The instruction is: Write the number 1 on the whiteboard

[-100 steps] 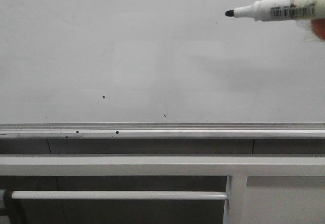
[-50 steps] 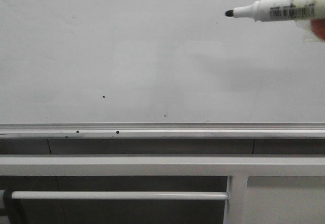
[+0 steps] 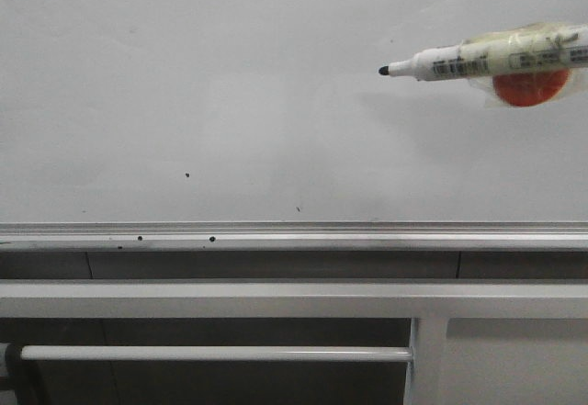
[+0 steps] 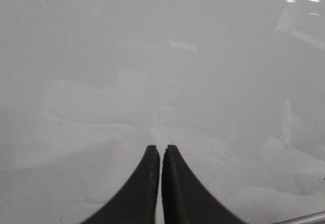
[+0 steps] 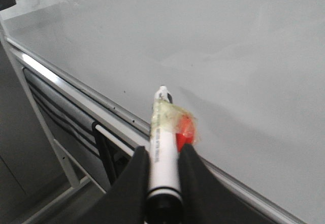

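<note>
The whiteboard [image 3: 230,93] fills the upper front view, plain white with a silver lower rail [image 3: 294,235]. No number 1 stroke shows on it, only tiny dark specks. A white marker [image 3: 478,56] with a black tip [image 3: 383,71] and an orange piece taped to it [image 3: 531,88] reaches in from the right, in front of the board's upper right, tip pointing left. My right gripper [image 5: 163,150] is shut on the marker [image 5: 163,148]; the gripper itself is out of the front view. My left gripper [image 4: 161,149] is shut and empty, facing the board [image 4: 162,56].
Below the board's rail runs a grey metal ledge [image 3: 276,297] with a horizontal bar [image 3: 211,354] under it and an upright post [image 3: 427,359]. In the right wrist view the rail [image 5: 76,89] and stand frame [image 5: 56,153] lie beside the marker.
The marker has moved left and down across the board, so its orange taped piece now shows. No stroke has appeared on the board.
</note>
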Motion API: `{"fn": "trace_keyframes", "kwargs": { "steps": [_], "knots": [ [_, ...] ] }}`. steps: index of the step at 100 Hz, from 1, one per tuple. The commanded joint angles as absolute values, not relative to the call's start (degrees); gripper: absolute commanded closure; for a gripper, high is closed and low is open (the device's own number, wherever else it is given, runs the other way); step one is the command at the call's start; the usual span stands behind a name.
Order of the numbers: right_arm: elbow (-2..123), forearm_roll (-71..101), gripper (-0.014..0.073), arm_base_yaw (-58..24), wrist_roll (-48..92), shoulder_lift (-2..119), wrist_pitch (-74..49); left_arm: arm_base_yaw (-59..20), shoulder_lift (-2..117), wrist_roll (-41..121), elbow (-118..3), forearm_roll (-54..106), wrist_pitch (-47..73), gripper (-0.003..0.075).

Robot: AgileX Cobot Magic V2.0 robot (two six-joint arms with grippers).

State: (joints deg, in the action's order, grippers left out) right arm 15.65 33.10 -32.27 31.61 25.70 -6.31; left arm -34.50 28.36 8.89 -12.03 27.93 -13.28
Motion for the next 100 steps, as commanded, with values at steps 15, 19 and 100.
{"fn": "trace_keyframes", "kwargs": {
  "steps": [15,19,100],
  "knots": [
    [17.9,33.6,0.0637,-32.0,32.5,27.4,1.3,-34.4,28.4,8.8,-13.6,27.9,-17.6,0.0741],
    [17.9,33.6,0.0637,-32.0,32.8,27.4,2.2,-34.4,28.4,8.8,-13.6,27.9,-17.6,0.0741],
    [17.8,32.4,0.0637,-32.0,34.7,37.7,6.7,-34.4,28.4,8.8,-13.6,27.9,-17.6,0.0741]
  ]
}}
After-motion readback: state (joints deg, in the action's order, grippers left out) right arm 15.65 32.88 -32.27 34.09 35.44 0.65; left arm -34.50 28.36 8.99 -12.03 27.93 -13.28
